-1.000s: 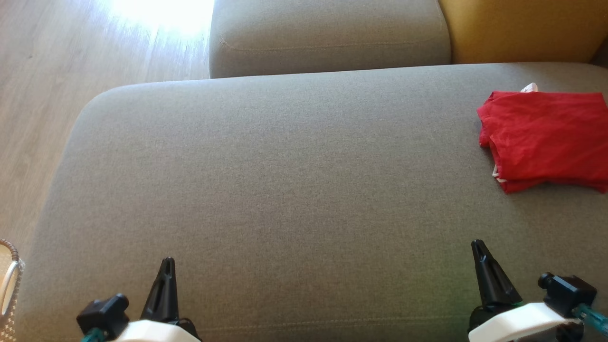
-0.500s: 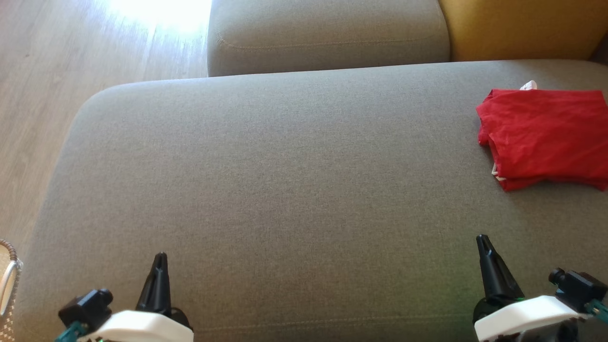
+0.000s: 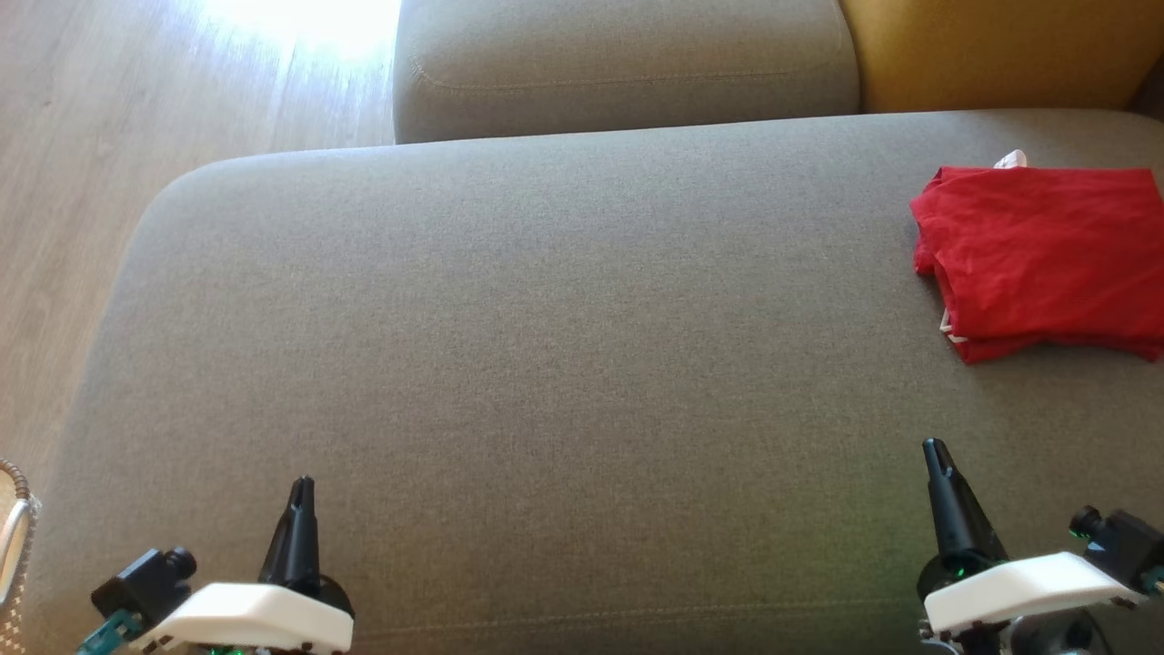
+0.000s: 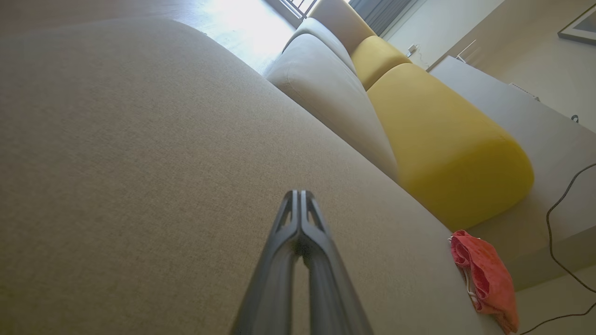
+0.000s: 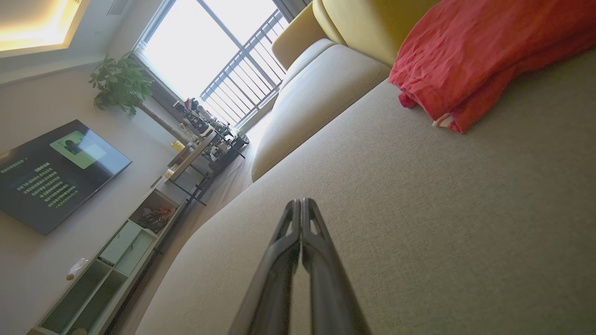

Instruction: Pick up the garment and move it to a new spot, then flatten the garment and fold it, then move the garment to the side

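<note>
Finding: left pincer [image 3: 301,491] and right pincer [image 3: 935,455] both pressed together, empty, low over the grey fabric sofa seat [image 3: 546,318].

The red folded cloth garment [image 3: 1046,255] lies at the seat's right end, well apart from both.

Judged light, limp and not fragile; best pinched at a layered corner.

Faintly creased, with its layers stacked unevenly.

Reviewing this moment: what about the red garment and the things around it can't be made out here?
Garment: right side cut off by the head view's right edge; folded, so its type cannot be told.
White scrap at its far edge: too small to tell label from trim.
Woven object, head view's lower left: mostly cut off by the left edge.
Screen text, right wrist view: too small to read.
</note>
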`<state>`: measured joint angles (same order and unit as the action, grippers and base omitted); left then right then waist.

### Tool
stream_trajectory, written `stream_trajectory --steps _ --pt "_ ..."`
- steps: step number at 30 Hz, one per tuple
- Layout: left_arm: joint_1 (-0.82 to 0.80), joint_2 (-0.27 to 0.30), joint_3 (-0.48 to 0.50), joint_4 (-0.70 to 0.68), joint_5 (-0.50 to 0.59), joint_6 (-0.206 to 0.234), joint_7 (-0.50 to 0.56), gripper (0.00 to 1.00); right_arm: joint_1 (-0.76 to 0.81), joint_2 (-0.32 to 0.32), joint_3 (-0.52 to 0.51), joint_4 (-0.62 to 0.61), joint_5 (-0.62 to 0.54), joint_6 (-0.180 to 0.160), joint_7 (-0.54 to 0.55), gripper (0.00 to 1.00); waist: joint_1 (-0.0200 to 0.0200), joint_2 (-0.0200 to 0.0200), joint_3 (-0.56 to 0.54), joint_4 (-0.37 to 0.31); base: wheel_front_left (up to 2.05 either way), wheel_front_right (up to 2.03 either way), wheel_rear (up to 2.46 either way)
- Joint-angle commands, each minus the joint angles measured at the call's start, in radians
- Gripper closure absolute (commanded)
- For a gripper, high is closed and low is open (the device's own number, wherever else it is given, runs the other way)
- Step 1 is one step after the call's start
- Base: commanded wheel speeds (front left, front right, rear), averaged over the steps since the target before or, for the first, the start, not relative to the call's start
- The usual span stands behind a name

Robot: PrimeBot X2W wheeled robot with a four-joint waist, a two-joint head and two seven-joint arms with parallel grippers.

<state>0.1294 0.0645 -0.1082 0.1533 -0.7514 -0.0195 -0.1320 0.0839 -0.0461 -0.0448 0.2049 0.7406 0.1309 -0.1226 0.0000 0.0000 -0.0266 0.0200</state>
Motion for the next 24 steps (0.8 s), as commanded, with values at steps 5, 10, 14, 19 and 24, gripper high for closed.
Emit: stream_trajectory --steps 5,10,14,19,24 --pt "-0.070 0.018 0.038 -0.018 -0.087 -0.018 0.020 1.00 -0.065 -0.020 0.000 -0.023 0.089 0.000 0.019 1.00 0.0000 0.0000 0.002 -0.002 0.00 0.00 0.00" --pt "-0.082 0.019 0.047 -0.010 -0.148 -0.025 0.033 1.00 -0.074 -0.021 -0.002 -0.019 0.149 0.000 0.033 1.00 0.0000 0.0000 0.004 -0.003 0.00 0.00 0.00" --pt "-0.092 0.019 0.055 -0.004 -0.197 -0.030 0.044 1.00 -0.081 -0.021 -0.004 -0.015 0.197 0.000 0.044 1.00 0.0000 0.0000 0.006 -0.004 0.00 0.00 0.00" --pt "-0.104 0.020 0.065 0.004 -0.258 -0.037 0.058 1.00 -0.091 -0.022 -0.007 -0.011 0.258 0.000 0.058 1.00 0.0000 0.0000 0.008 -0.005 0.00 0.00 0.00" --pt "-0.116 0.020 0.075 0.012 -0.318 -0.044 0.071 1.00 -0.100 -0.022 -0.010 -0.006 0.317 0.000 0.073 1.00 0.0000 0.0000 0.010 -0.007 0.00 0.00 0.00"
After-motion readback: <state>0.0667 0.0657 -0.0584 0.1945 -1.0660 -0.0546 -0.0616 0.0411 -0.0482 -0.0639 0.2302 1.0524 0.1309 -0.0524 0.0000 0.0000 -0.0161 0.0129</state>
